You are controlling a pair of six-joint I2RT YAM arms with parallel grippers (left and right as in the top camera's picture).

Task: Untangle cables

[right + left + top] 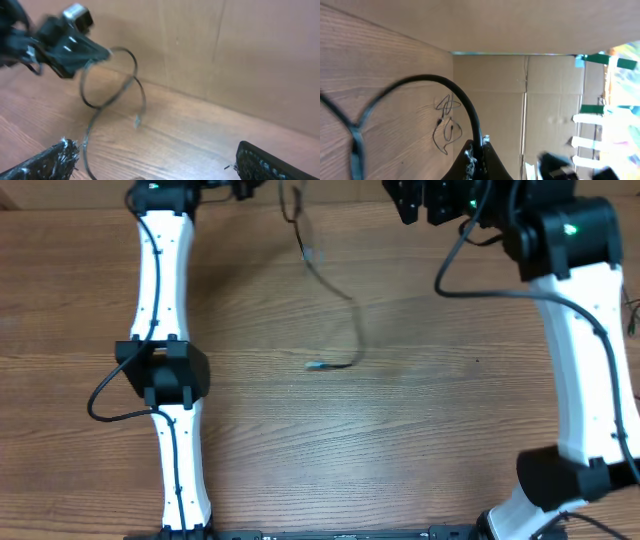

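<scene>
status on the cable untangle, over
left pincer shut on cable, plug end lying on table. right pincer open, empty. nothing seen blocking.

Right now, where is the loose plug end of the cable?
In the overhead view the plug end lies on the table near its middle, between the left arm and the right arm, nearer the left one.
</scene>
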